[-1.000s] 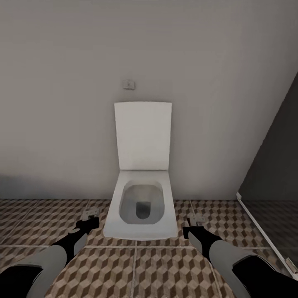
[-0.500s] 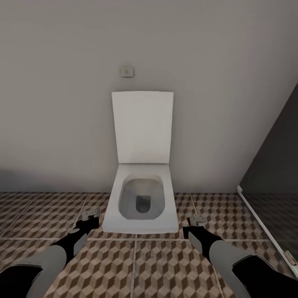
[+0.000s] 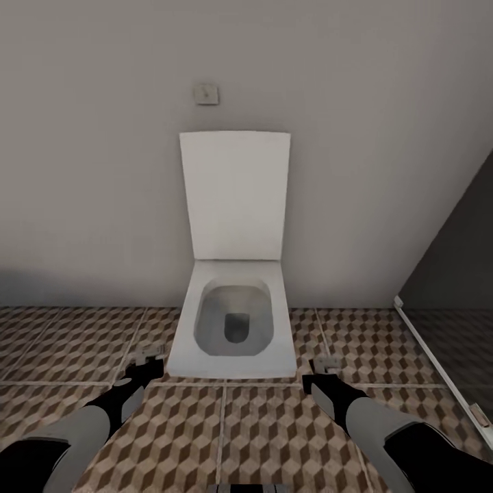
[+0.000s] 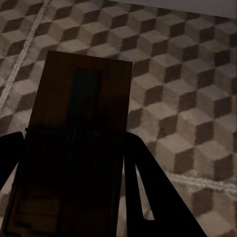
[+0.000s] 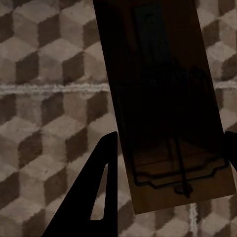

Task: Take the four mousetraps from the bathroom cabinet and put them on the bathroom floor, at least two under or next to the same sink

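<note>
Wrist views, left gripper [image 4: 74,163] pinching a mousetrap [image 4: 81,123], right gripper [image 5: 168,163] pinching another mousetrap [image 5: 163,98], above bathroom floor [image 5: 44,74].

White toilet [image 3: 234,329], grey wall [image 3: 89,171], brown-beige cube-patterned floor [image 3: 274,431], dark brown mousetraps [image 5: 168,103]

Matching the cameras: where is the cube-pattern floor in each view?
Head view: bathroom floor across the lower part, around the toilet.
Left wrist view: behind the left mousetrap.
Right wrist view: behind the right mousetrap.
Shared landmark: pale grout lines.
</note>
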`<state>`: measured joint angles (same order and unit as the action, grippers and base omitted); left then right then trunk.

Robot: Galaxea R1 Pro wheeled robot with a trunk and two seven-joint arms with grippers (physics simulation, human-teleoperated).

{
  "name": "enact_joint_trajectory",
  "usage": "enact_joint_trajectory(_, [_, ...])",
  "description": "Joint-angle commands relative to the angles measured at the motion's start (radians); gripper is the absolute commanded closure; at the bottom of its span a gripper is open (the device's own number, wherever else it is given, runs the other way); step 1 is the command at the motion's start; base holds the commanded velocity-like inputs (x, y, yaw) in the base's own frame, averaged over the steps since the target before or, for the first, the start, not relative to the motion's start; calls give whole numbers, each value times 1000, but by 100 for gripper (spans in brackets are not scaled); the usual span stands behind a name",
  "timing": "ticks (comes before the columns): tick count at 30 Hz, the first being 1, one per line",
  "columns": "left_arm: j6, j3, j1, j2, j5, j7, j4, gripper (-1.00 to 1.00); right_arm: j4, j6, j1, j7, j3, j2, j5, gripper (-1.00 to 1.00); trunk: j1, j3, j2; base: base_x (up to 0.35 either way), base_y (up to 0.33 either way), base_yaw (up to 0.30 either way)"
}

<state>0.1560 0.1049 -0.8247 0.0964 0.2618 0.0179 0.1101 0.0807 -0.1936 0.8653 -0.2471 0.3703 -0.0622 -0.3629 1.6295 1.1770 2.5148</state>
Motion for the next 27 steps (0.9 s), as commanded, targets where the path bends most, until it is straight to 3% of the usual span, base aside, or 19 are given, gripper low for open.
enact_joint_trajectory(1, [3, 9, -1, 0, 7, 2, -1, 100, 2, -6, 0, -4, 9, 0, -9, 100, 0, 5, 1, 0, 0, 0])
enact_joint_trajectory(11, [2, 9, -1, 0, 7, 2, 0, 100, 2, -6, 0, -3, 8, 0, -10, 100, 5, 43, 3, 0, 0, 0])
enact_joint_trajectory(19, [4, 10, -1, 7, 7, 1, 5, 100, 6, 1, 0, -11, 6, -1, -3, 100, 5, 43, 3, 0, 0, 0])
enact_joint_trajectory(27, [4, 10, -1, 8, 7, 1, 5, 100, 48, 5, 0, -45, 9, 14, -3, 100, 5, 43, 3, 0, 0, 0])
